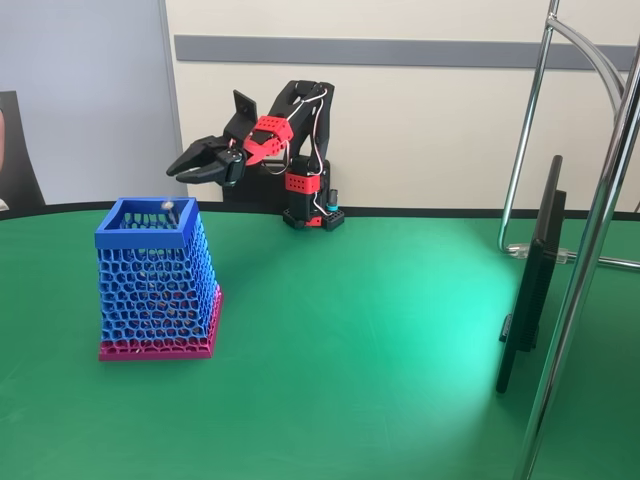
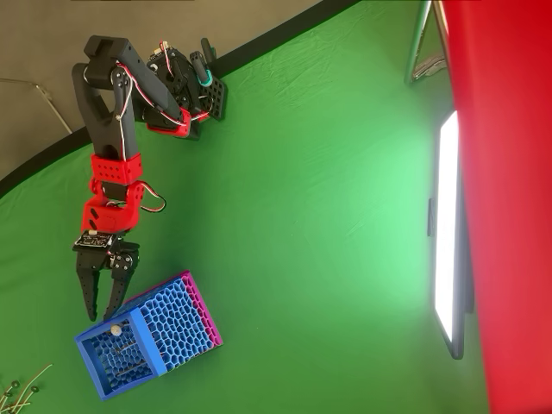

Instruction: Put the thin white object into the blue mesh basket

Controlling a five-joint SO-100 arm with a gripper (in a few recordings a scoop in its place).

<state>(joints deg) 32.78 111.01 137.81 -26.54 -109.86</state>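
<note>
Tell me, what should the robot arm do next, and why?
Probably lift the open black gripper up and back from the tall blue honeycomb-mesh basket. The thin white stick already seems to lie inside it, one end leaning at the rim, and the fingers hold nothing, so likely nothing is left to drop.

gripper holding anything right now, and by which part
Nothing is held: the gripper has empty, slightly parted fingers above and behind the blue mesh basket. The thin white object sits inside the basket.

Fixed view: basket (image 1: 157, 280) stands lower left on table (image 1: 350, 340). Gripper (image 1: 190, 165) hangs above and behind its rim; arm base (image 1: 310, 205) at upper centre. Stick (image 2: 121, 343) inside basket, overhead view lower left. Monitor (image 1: 530, 280) stands right.
</note>
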